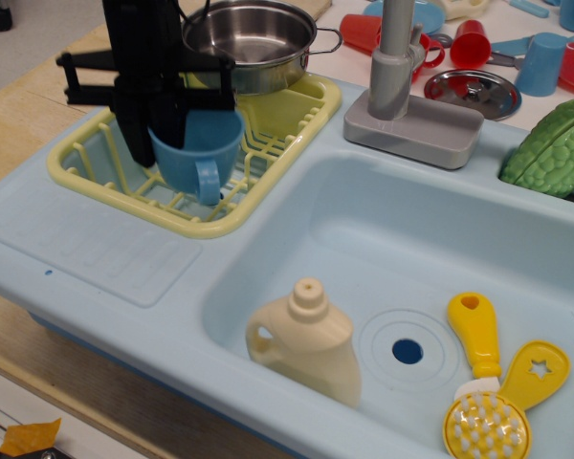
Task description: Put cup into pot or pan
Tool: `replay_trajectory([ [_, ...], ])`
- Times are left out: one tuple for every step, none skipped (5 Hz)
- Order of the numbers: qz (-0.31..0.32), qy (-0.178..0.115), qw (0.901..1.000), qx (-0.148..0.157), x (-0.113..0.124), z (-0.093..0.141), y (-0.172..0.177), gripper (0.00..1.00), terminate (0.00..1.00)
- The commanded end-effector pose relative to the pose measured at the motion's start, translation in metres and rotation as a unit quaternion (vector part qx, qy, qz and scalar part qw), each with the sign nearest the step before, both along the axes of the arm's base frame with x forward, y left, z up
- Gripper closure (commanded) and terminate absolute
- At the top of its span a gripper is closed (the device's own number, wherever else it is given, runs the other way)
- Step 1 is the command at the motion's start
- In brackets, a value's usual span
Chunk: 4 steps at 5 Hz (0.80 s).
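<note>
Locate the light-blue toy sink unit (pixel 96 251) first; it fills most of the view and sits on a wooden counter (pixel 19 124). Its basin (pixel 383 249) takes up the right half. The yellow drying rack (pixel 268 143) is set into the left rear corner of the unit. The grey faucet (pixel 399 72) stands behind the basin.

Find the pot (pixel 253 43) at the far end of the rack, upright, open side up, with 1 wire handle visible on its right. A green ridged toy (pixel 555 148) lies at the right edge.

Note the black gripper (pixel 158 120) over the left part of the rack. Its 2 fingers are pinched on the rim wall of the cup (pixel 199 148), 1 finger outside and 1 inside. The cup hangs upright above the rack grid, handle toward you, just in front of and left of the pot, not inside it.

Inside the basin, check 3 items: a cream bottle (pixel 306 339) standing near the drain, a yellow brush (pixel 480 402), and a yellow-handled tool touching the brush.

Behind the faucet lie a steel lid (pixel 474 91), red cups (pixel 469 40) and a lighter blue cup (pixel 540 62).
</note>
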State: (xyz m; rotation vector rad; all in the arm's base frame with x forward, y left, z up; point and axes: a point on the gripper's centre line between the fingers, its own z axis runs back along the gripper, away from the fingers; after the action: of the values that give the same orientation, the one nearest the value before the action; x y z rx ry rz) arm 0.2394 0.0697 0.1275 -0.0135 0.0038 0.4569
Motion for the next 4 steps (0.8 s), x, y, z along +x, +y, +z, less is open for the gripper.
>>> replay_trajectory([
  [-0.007,-0.071,0.9970,0.031,0.014,0.048,0.008,1.00,0.00],
  [-0.028,-0.078,0.9957,0.043,0.035,0.070,0.008,1.00,0.00],
  [-0.056,-0.096,0.9929,0.042,0.063,0.084,0.010,1.00,0.00],
  [-0.081,-0.101,0.9912,0.026,0.090,0.082,0.010,1.00,0.00],
])
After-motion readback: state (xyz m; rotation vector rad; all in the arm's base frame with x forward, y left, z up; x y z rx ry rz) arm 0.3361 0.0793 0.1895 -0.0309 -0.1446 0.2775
